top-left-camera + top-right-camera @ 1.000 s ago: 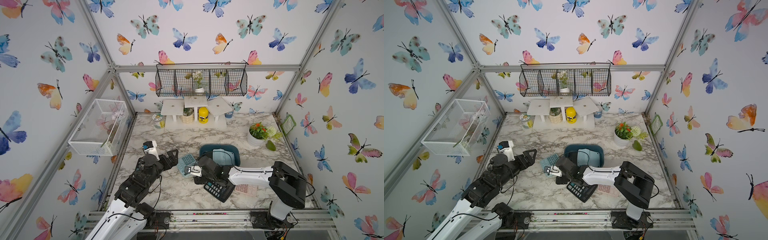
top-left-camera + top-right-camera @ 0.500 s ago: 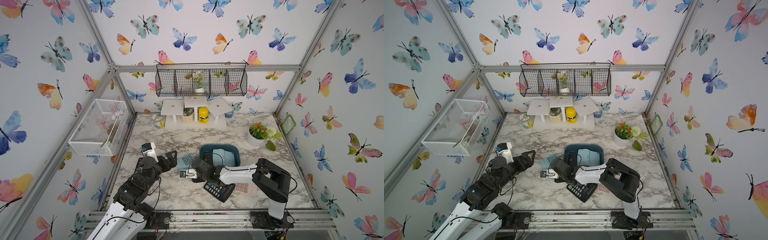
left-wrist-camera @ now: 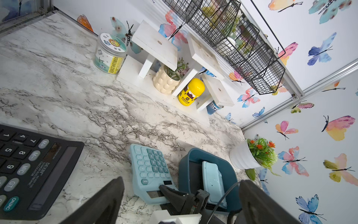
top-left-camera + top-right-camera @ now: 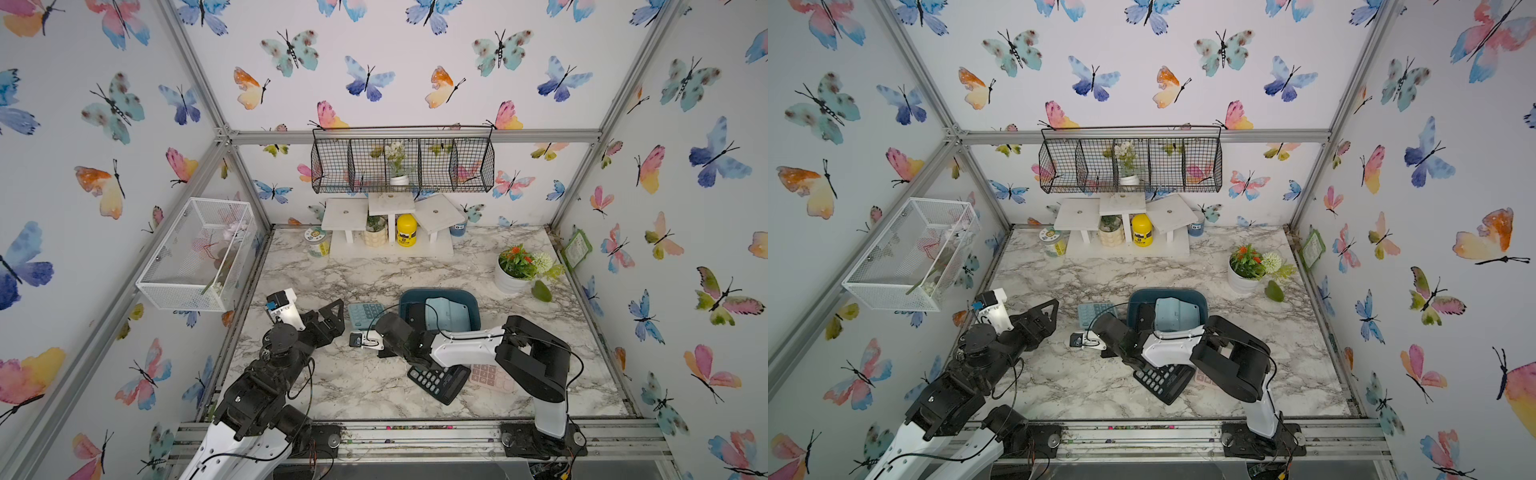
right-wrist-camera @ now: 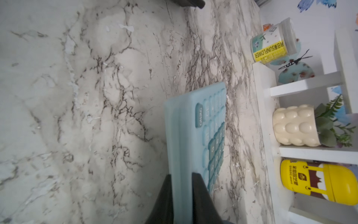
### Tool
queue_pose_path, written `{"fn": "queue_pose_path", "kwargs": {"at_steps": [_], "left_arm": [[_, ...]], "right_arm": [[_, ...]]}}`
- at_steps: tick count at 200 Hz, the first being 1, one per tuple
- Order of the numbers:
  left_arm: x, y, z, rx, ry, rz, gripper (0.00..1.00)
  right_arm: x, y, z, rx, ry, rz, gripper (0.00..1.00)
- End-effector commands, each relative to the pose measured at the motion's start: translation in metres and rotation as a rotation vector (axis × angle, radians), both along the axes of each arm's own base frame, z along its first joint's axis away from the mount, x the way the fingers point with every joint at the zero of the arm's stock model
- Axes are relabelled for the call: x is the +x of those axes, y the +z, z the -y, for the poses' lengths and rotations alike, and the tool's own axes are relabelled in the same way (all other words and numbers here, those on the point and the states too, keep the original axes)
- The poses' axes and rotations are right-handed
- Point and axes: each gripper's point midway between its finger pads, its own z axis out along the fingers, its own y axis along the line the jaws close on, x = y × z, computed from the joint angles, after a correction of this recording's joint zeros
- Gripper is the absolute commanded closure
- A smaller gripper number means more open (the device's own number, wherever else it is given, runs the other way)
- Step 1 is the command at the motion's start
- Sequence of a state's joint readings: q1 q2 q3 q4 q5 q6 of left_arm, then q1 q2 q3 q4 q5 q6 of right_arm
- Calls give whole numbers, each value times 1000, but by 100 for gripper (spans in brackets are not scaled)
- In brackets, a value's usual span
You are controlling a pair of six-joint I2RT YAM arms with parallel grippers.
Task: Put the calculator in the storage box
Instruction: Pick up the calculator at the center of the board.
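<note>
Pinching light-blue calculator (image 4: pixel 365 313) edge in right gripper (image 5: pixel 181 175).
Lift-ready toward storage box (image 4: pixel 440 292) at 3 o'clock, with left gripper (image 4: pixel 336 321) spread.

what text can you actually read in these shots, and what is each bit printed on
"DEXIN": black calculator, beside its display.
"M+", "M-", "MRC", "GT", "ON/AC", "1", "4", "7", "5", "8", "9": the black calculator's keys.
"SUNFLOWER": yellow band on the clear jar.
"ON/AC": key on the light blue calculator.
Too small or blurred to read: the small print under "DEXIN" and the yellow bottle label.
</note>
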State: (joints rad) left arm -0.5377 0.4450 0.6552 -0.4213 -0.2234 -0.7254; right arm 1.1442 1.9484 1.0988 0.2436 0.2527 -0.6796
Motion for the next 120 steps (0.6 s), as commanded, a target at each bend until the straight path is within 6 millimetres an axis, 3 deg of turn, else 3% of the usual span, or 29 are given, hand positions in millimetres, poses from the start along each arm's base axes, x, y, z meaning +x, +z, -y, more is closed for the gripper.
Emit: {"fn": "queue_pose_path", "kwargs": {"at_steps": [1,28,77,120], "left_arm": [[-1,11,-9,18,34,21,1],[-6,21,-18,26,61,40,1],[-20,44,-30,-10,86,117,1],[-20,45,-32,-7,93,116,1]], "right_arm": [[-12,-8,8,-2,-24,-109,97],[-17,12,8,79,-46,-152,97],[-26,67,11,268,-106,-241,97],[-31,124,26,495,-239,-359,97]]}}
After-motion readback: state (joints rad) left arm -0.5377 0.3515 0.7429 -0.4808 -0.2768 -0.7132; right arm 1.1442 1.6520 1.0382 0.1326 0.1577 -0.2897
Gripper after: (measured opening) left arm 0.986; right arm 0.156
